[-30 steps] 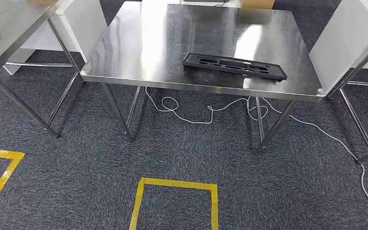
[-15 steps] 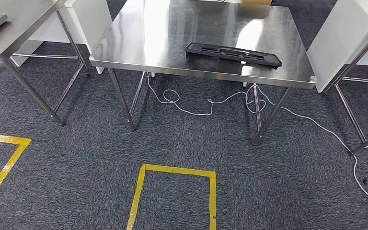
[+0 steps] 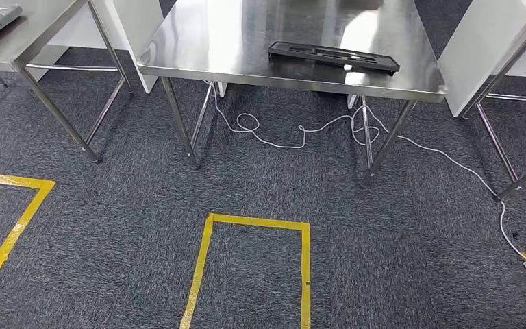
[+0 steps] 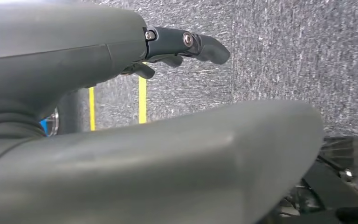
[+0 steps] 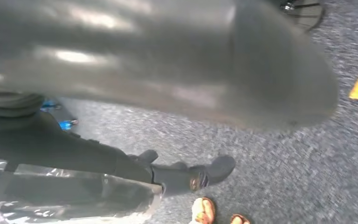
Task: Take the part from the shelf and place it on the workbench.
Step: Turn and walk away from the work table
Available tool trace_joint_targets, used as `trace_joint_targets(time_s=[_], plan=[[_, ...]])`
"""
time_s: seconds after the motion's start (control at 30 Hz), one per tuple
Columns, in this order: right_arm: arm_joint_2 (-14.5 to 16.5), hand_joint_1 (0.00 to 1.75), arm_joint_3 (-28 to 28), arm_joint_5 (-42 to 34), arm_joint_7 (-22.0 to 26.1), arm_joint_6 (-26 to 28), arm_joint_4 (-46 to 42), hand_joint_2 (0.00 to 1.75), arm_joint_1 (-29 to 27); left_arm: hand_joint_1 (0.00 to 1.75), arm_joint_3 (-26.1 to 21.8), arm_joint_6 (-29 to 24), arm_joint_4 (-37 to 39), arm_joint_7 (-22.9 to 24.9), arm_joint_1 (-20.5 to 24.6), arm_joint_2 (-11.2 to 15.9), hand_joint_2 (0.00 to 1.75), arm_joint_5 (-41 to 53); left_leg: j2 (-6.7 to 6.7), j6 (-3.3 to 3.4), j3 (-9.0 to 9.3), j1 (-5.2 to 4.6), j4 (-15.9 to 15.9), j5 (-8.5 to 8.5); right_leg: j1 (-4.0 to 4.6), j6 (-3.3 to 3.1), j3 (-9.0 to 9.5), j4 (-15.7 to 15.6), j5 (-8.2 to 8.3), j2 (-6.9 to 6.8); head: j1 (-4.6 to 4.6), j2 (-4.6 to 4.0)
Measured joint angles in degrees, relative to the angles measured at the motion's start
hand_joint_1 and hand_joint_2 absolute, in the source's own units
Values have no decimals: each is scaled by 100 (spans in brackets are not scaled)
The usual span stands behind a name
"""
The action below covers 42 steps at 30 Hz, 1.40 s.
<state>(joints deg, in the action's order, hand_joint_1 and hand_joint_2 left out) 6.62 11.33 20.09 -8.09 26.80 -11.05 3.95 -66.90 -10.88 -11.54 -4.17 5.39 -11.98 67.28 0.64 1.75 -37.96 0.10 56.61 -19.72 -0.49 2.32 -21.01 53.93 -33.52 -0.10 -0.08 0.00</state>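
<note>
Black part on the steel workbench

We see the black part (image 3: 333, 57) lying flat at upper centre on the workbench (image 3: 198, 48); our left hand (image 4: 121, 93) is released, our right hand (image 5: 135, 140) unclear.

Bright, even overhead light fills the head view; white glare streaks the steel surface (image 3: 246, 41) toward its far edge, and soft shadow lies on the carpet (image 3: 383, 240) beneath it. The right wrist view is motion-blurred throughout. In the left wrist view the near grey thumb (image 4: 168, 163) is out of focus.
</note>
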Motion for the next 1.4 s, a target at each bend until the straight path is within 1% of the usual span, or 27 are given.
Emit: trace_joint_targets(time_s=[0.07, 0.1, 0.13, 0.2, 0.23, 0.27, 0.33, 0.37, 0.43, 0.5, 0.6, 0.67, 0.73, 0.77, 0.8, 0.87, 0.93, 1.0, 1.03, 1.1, 1.13, 1.2, 1.23, 1.27, 1.3, 1.33, 1.4], plan=[[-9, 0, -47, -40, 64, 9, 5, 0, -17, 0, 28, 0, 0, 9, -20, 4, 0, 25, -7, -58, -31, 17, -14, 93, -19, -86, -29, -75, 38, 0, -27, 0], [-8, 0, -67, -61, 89, 19, 9, 0, -25, 0, 37, 3, 0, 13, -32, 8, 0, 38, -17, -89, -68, 33, 45, -6, -46, -149, -85, -56, 93, -12, -32, 0], [-6, 0, -87, -78, 110, 31, 13, 0, -37, 0, 45, 5, 1, 15, -44, 11, 0, 50, -28, -121, -122, 48, 204, -227, -75, -219, -154, -49, 159, -32, -43, 0], [-4, 0, -126, -96, 140, 60, 16, 0, -57, 0, 66, 11, 2, 10, -52, 16, 0, 71, -44, -177, -252, 67, 855, -900, -75, -314, -301, -42, 292, -71, -55, 0], [-4, 0, -146, -103, 150, 73, 17, 0, -65, 0, 80, 13, 2, 5, -55, 18, 0, 81, -49, -202, -301, 73, 1249, -1142, -61, -327, -385, -32, 353, -86, -58, 0], [-4, 0, -163, -111, 156, 84, 18, 0, -69, 0, 97, 15, 2, -2, -56, 20, 0, 93, -52, -220, -307, 78, 1559, -1238, -51, -324, -466, -10, 412, -93, -57, 0], [-3, 0, -192, -130, 156, 97, 19, 0, -70, 0, 133, 17, 2, -19, -56, 25, 0, 114, -51, -225, -93, 96, 1669, -1055, -42, -296, -632, 73, 498, -99, -59, 0], [-3, 0, -201, -141, 154, 101, 19, 0, -70, 0, 146, 17, 2, -29, -55, 26, 0, 119, -53, -212, 160, 104, 1411, -913, -42, -277, -713, 132, 526, -97, -60, 0], [-2, 0, -215, -158, 147, 108, 19, 0, -70, 0, 169, 17, 2, -46, -51, 28, 0, 125, -68, -168, 737, 101, 629, -857, -27, -224, -863, 238, 573, -92, -59, 0], [-2, 0, -233, -170, 139, 117, 20, 0, -70, 0, 185, 15, 1, -56, -47, 30, 0, 131, -81, -124, 992, 70, 165, -949, -13, -138, -964, 288, 644, -96, -53, 0], [-1, 0, -281, -190, 134, 129, 27, 0, -72, 0, 193, 8, 2, -56, -43, 29, 0, 146, -57, -4, 912, 65, 20, -871, -2, -30, -1112, 369, 669, -91, -46, 0], [-3, 0, -307, -202, 129, 132, 34, 0, -75, 0, 194, 6, 2, -51, -38, 28, 0, 165, -28, 109, 795, 84, -40, -753, 8, -72, -1312, 772, 322, -59, -24, 0], [-8, 0, -325, -208, 120, 133, 36, 0, -78, 0, 194, 6, 2, -48, -37, 27, 0, 181, -11, 147, 635, 61, -38, -630, -7, -117, -1551, 1515, -147, -32, -3, 0], [-10, 0, -332, -210, 116, 133, 37, 0, -80, 0, 194, 7, 2, -47, -38, 27, 0, 183, -2, 144, 552, 54, -36, -567, -15, -95, -1614, 1833, -266, -27, 3, 0], [-13, 0, -338, -210, 116, 133, 37, 0, -80, 0, 194, 7, 2, -46, -38, 26, 0, 184, 8, 136, 471, 50, -34, -505, -20, -48, -1599, 1990, -265, -26, 7, 0], [-17, 0, -346, -214, 118, 139, 38, 0, -79, 0, 194, 7, 2, -39, -38, 26, 0, 186, 19, 105, 315, 50, -30, -376, -36, 76, -1258, 1678, -1, -26, 12, 0], [-23, 0, -355, -241, 152, 157, 38, 0, -73, 0, 196, 6, 2, -21, -37, 26, 0, 193, 16, 49, 193, 36, -18, -251, -41, 113, -620, 770, 188, -22, 18, 0], [-24, 0, -380, -299, 218, 178, 38, 0, -75, 0, 197, 4, 3, -5, -38, 27, 0, 206, 15, -6, 137, 14, -22, -122, -7, 57, -219, 95, 169, -2, 9, 0], [-23, 0, -402, -330, 249, 184, 38, 0, -78, 0, 197, 3, 3, 0, -38, 28, 0, 212, 16, -35, 124, 12, -36, -56, 22, 28, -177, -34, 163, 8, 2, 0], [-17, 0, -448, -377, 283, 185, 43, 0, -85, 0, 197, 2, 4, 11, -44, 32, 0, 216, 1, -97, 84, 31, -29, -41, -19, -69, -277, -22, 237, 2, -6, 0], [-14, 0, -468, -394, 289, 185, 46, 0, -84, 0, 197, 3, 4, 16, -47, 33, 0, 216, -11, -127, 39, 44, 78, -188, -49, -148, -323, -20, 288, -11, -11, 0], [-12, 0, -502, -422, 300, 185, 51, 0, -84, 0, 197, 5, 5, 19, -50, 35, 0, 217, -36, -172, -120, 63, 653, -765, -75, -290, -446, -10, 403, -43, -33, 0], [-13, 0, -518, -430, 305, 185, 51, 0, -87, 0, 197, 7, 6, 19, -50, 35, 0, 217, -42, -192, -207, 70, 1058, -1053, -60, -331, -514, 3, 462, -54, -40, 0], [-15, 0, -533, -437, 311, 185, 51, 0, -88, 0, 197, 8, 7, 19, -50, 35, 0, 217, -47, -211, -266, 72, 1427, -1226, -46, -341, -593, 25, 519, -62, -45, 0], [-19, 0, -547, -441, 315, 185, 51, 0, -88, 0, 197, 8, 7, 19, -49, 35, 0, 217, -51, -224, -256, 77, 1655, -1258, -35, -336, -679, 58, 574, -64, -45, 0], [-22, 0, -562, -445, 317, 185, 51, 0, -88, 0, 198, 9, 7, 19, -48, 35, 0, 217, -51, -228, -148, 85, 1686, -1178, -29, -322, -766, 101, 619, -63, -46, 0], [-26, 0, -584, -449, 322, 185, 51, 0, -92, 0, 206, 11, 7, 18, -45, 35, 0, 218, -57, -204, 364, 101, 1125, -924, -26, -291, -940, 206, 679, -58, -49, 0]])
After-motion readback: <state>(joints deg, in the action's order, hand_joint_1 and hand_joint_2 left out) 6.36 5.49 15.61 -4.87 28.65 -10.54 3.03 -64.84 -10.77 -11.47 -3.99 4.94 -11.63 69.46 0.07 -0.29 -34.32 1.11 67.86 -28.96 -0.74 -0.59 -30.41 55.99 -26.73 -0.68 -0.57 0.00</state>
